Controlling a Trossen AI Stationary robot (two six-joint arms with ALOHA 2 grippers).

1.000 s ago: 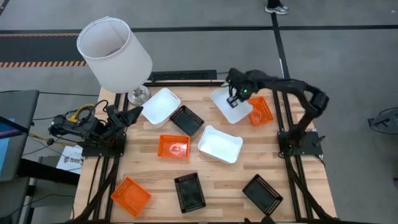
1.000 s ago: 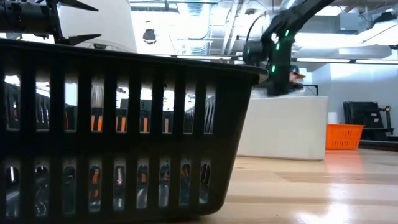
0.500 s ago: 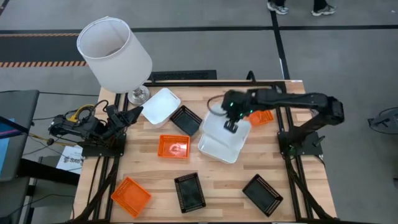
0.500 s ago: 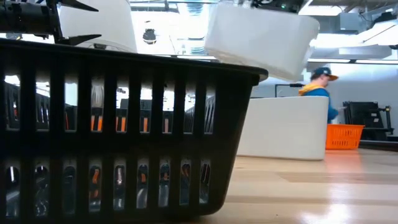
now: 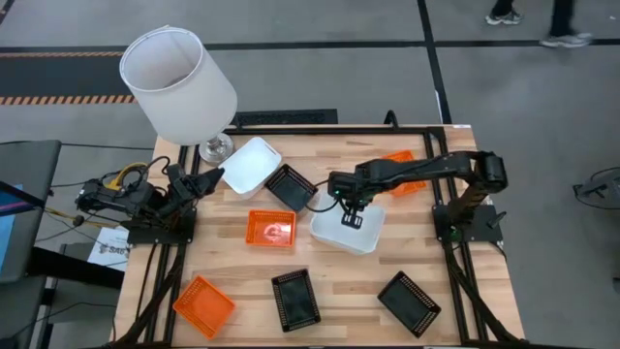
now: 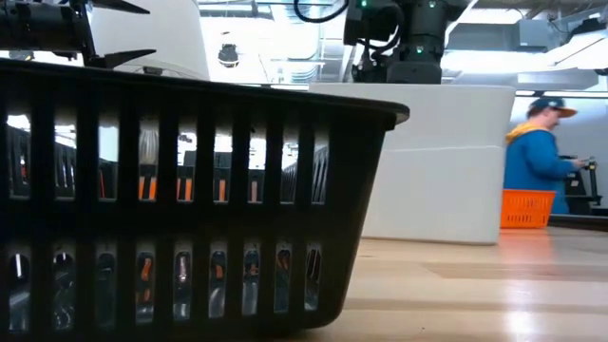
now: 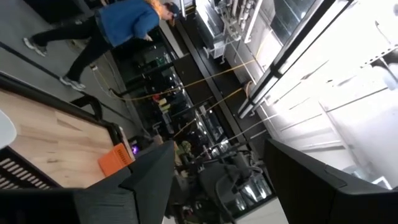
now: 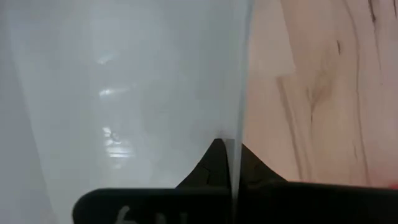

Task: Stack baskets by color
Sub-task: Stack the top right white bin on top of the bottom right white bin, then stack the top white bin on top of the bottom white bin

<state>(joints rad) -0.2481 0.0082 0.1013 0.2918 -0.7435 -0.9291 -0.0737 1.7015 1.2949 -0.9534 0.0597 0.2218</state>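
White basket [image 5: 349, 229] wall pinched by right end effector [image 5: 351, 219]

High view straight down; low view level; both show white basket [image 5: 347, 229].

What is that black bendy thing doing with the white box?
It is a robot arm. Two stand at a wooden table. One picture looks down from above, one looks across the tabletop, and two come from cameras on the arms' wrists. The right claw is shut on the rim of a white basket, lowering it onto another white one. The left claw waits, open, at the table's edge. Orange baskets, black baskets, a third white one and a lamp are also there.
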